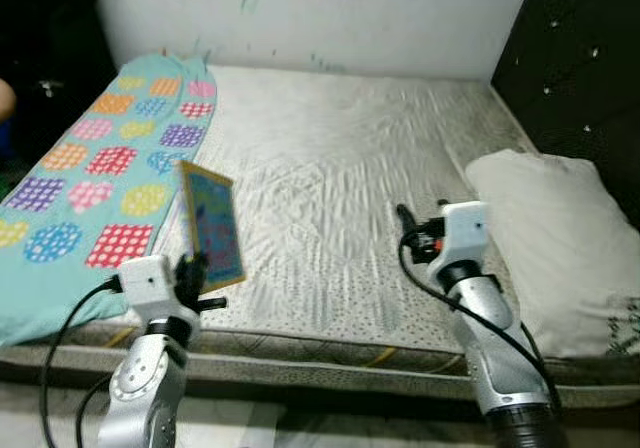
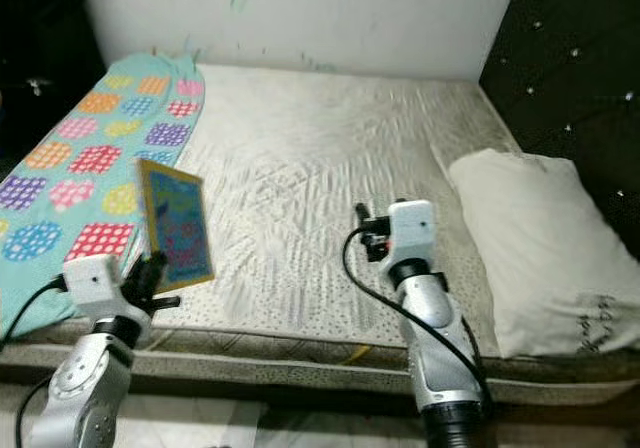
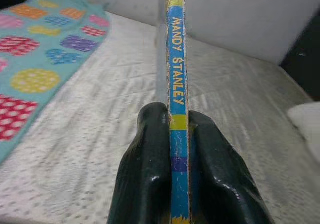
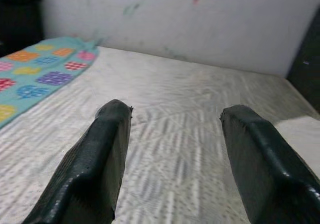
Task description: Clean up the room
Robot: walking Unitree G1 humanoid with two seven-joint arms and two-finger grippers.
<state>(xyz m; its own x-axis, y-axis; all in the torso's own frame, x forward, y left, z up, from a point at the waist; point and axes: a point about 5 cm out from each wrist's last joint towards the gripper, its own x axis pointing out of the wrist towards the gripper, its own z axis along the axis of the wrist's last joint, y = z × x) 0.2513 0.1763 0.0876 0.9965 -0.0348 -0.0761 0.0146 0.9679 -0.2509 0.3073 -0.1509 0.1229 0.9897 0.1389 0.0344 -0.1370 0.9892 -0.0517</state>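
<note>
Teal blanket (image 1: 90, 178) (multicoloured dotted patches), white pillow (image 1: 555, 243), blue yellow-edged book (image 1: 212, 224)

The book (image 3: 177, 84) has a worn, glossy paper spine. The fingers (image 3: 150, 174) gripping it are shiny black plastic. The mattress (image 1: 340, 198) is matt, textured cloth.

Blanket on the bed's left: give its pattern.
Blanket: teal with multicoloured polka-dot squares and circles, clearest in the left eye view.

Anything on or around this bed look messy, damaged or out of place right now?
The wall behind the mattress has green and red scribbles. The patterned blanket hangs off the robot's-left edge. The pillow lies at the right edge. The left gripper holds a book upright; its spine looks worn. The right gripper is open above the mattress.
</note>
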